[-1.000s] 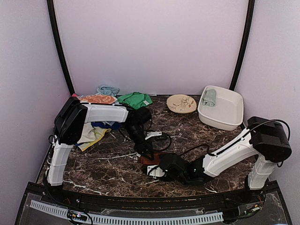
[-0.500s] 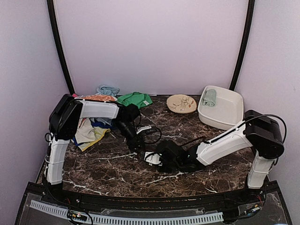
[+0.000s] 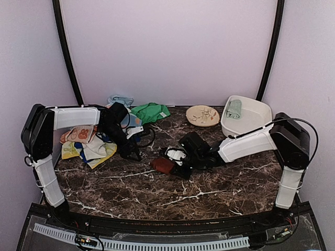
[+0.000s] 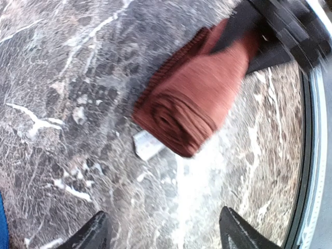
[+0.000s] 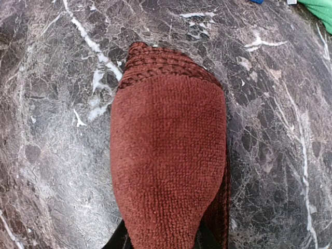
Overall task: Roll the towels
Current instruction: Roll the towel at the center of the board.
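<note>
A maroon-brown towel (image 3: 163,165) is rolled into a tight cylinder near the middle of the marble table (image 3: 209,193). My right gripper (image 3: 174,167) is shut on one end of it. The right wrist view shows the roll (image 5: 166,155) filling the space between the fingers (image 5: 117,240). My left gripper (image 3: 131,152) stands open to the roll's left, apart from it. In the left wrist view the roll's spiral end (image 4: 181,111) lies ahead of the empty left gripper (image 4: 163,236). A mint-green rolled towel (image 3: 234,109) lies in the white basin (image 3: 256,128).
Loose towels lie at the back left: a green one (image 3: 151,111), a pale blue one (image 3: 120,99), an orange patterned one (image 3: 78,135) and a yellow-white one (image 3: 95,150). A patterned plate (image 3: 202,115) sits beside the basin. Black cables run from both wrists.
My left gripper opened, let go of the maroon roll and drew back to the left. My right gripper closed on the roll and carried it a little away from the table's front edge.
</note>
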Robot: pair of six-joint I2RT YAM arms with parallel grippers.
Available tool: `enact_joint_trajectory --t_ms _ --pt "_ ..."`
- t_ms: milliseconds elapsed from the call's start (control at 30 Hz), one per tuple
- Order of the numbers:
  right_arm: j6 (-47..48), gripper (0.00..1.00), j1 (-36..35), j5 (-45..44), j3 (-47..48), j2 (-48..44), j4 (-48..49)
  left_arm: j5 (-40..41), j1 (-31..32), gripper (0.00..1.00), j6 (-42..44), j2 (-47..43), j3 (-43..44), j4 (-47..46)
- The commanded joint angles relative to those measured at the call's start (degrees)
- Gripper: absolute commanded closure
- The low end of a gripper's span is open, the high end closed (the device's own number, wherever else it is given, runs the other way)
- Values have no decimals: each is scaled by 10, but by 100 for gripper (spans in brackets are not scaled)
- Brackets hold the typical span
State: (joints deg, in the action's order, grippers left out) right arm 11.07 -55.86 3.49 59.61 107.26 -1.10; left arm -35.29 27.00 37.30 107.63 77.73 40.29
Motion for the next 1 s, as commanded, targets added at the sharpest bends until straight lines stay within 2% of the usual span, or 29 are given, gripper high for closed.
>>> enact_joint_trajectory --t_ms 0,267,433,533,667,800,967 --pt "-81 86 32 117 2 46 -75 10 3 29 38 -38 -38 -4" --pt "-144 92 40 176 22 89 -80 -18 8 37 8 -16 -46 5" --pt "-220 93 61 235 14 89 -40 -40 25 38 -13 -33 -77 -30" --pt "-255 94 70 276 24 96 -21 15 60 38 0 -57 -104 -76" --pt "-255 95 70 283 42 115 -43 103 110 34 47 -108 -134 -147" --pt "-258 95 71 293 38 128 -42 147 145 30 112 -169 -196 -268" --pt "-269 96 75 314 29 133 -21 209 186 31 169 -141 -203 -308"
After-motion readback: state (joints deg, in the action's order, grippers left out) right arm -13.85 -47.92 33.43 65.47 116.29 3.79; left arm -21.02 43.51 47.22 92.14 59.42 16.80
